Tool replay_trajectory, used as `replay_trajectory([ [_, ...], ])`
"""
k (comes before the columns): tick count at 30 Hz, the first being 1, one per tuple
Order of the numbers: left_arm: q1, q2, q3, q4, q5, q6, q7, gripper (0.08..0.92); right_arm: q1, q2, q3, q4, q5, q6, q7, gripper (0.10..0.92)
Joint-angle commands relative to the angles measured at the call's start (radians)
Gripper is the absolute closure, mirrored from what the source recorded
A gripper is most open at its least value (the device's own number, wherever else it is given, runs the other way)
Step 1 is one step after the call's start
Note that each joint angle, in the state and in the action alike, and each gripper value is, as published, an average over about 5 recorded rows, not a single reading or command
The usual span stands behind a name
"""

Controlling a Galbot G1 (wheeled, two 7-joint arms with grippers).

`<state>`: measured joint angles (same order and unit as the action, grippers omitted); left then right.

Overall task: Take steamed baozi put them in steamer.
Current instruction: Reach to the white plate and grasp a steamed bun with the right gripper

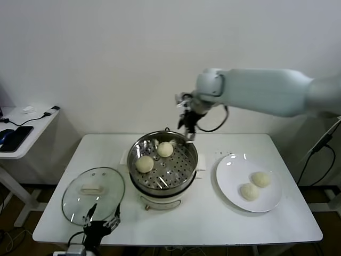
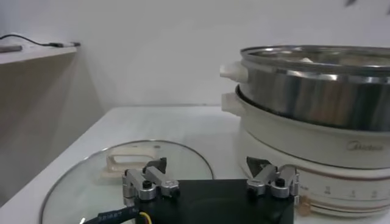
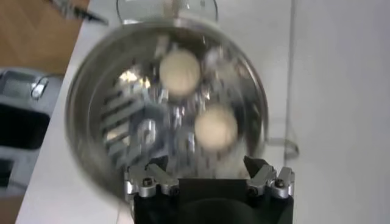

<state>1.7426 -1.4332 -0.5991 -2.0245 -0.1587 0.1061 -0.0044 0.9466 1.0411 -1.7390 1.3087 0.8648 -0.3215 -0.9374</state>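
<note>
White table (image 1: 176,218), viewed from the head camera. Steamer (image 1: 187,160) at centre, steel pot on cream base, perforated tray visible. Glass lid (image 1: 74,197) flat on the table on the robot's left of the steamer. White plate (image 1: 226,173) on the robot's right of the steamer, well apart from it.

Baozi count: two already in the steamer, first bun (image 1: 165,149) toward the far rim, second bun (image 1: 144,164) beside it and nearer the robot's left. Two left on the plate, third bun (image 1: 260,178) and fourth bun (image 1: 249,191), touching or nearly so. Judged half done.

Right gripper (image 1: 187,129) raised above the steamer's far rim, jaws apart, nothing between them. Right wrist view looks straight down into the pot: both loaded buns (image 3: 179,72) (image 3: 214,129) below the open jaws, neither touched.

Left gripper (image 1: 101,224) low at the near table edge, just beside the lid, jaws apart and empty; idle.

Key relation for the next move: remaining buns lie to the robot's right of the right gripper, nearer the robot and lower, on the plate. Right arm clearly the nearer arm; left arm separated from the plate by lid and steamer. Buns round, no long axis, so approach angle judged free. Closeness of the plate pair may leave little room for a finger between them.
</note>
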Motion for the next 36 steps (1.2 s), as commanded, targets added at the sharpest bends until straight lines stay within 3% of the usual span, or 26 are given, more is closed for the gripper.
replay_trajectory([
  [1,-0.002,-0.004,-0.001,0.001,-0.001,0.001,0.0,0.177,0.077,-0.416,-0.168,0.136,-0.234,0.097,-0.103,0.203],
  [6,0.001,-0.015,0.0,-0.001,0.005,0.003,0.0,0.177,-0.148,-0.513,-0.044,0.129,-0.365,0.088,-0.073,0.203],
  [12,0.008,-0.028,0.003,0.002,0.013,0.003,0.0,0.177,-0.413,-0.52,0.163,0.084,-0.471,0.065,-0.048,0.203],
  [36,0.017,-0.034,0.011,0.024,0.027,-0.008,-0.009,0.177,-0.745,-0.445,0.434,-0.019,-0.599,-0.009,0.049,0.203],
])
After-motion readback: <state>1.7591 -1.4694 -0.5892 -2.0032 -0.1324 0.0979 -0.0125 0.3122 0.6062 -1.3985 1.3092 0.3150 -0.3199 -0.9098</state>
